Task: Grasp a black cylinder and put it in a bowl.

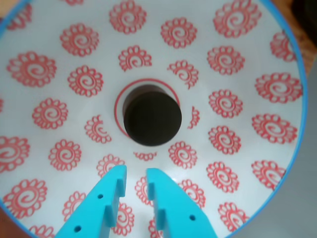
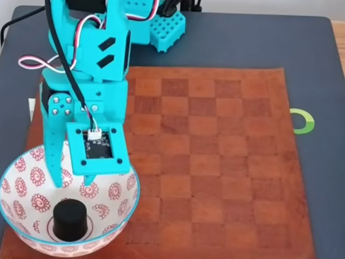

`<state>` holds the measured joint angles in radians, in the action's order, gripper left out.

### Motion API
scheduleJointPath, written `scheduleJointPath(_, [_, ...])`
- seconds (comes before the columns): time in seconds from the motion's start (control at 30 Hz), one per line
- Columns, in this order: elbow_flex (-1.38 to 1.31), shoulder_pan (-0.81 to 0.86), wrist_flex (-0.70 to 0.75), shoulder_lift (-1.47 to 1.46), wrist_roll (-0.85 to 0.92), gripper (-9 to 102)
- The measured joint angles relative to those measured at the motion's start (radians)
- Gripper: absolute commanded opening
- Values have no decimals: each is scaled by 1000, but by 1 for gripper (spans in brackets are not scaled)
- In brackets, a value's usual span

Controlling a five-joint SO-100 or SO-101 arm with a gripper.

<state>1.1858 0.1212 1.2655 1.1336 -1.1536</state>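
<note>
Black cylinder [image 1: 152, 119]: it stands upright on its flat base in the middle of the bowl, inside the red ring on the bowl's floor; in the fixed view the black cylinder [image 2: 70, 219] sits low in the bowl, apart from my fingers.

Bowl [image 2: 116, 218]: white with red spiral flowers and a light blue rim, it rests at the near left corner of the checkered mat; in the wrist view the bowl's wall [image 1: 49, 114] spreads around the cylinder on all sides.

My gripper [image 1: 134, 174]: empty, its two turquoise fingers slightly parted with a narrow gap between the tips, holding nothing; the tips hang above the bowl's inner wall, just short of the cylinder.

My arm [image 2: 86, 59]: it reaches from its base at the far left of the counter toward the bowl, the wrist bent steeply downward so my gripper [image 2: 73, 186] points into the bowl.

Mat [image 2: 215, 162]: brown chequered board lying flat.

Counter [image 2: 307, 65]: dark grey surface.
</note>
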Motion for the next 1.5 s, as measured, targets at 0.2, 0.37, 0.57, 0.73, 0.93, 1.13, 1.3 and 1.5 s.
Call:
scheduleJointPath(0.2, [0,3,83,103,-28,0])
scheduleJointPath(0.37, [0,25,198,210,-40,0])
scheduleJointPath(0.57, [0,12,321,296,-91,0])
scheduleJointPath(0.73, [74,-12,339,385,-149,0])
scheduleJointPath(0.93, [307,-49,301,583,-242,0])
scheduleJointPath(1.13, [627,-107,183,851,-331,0])
scheduleJointPath(1.3, [943,-193,41,1060,-422,0])
scheduleJointPath(1.5, [1281,-270,-109,1299,-509,0])
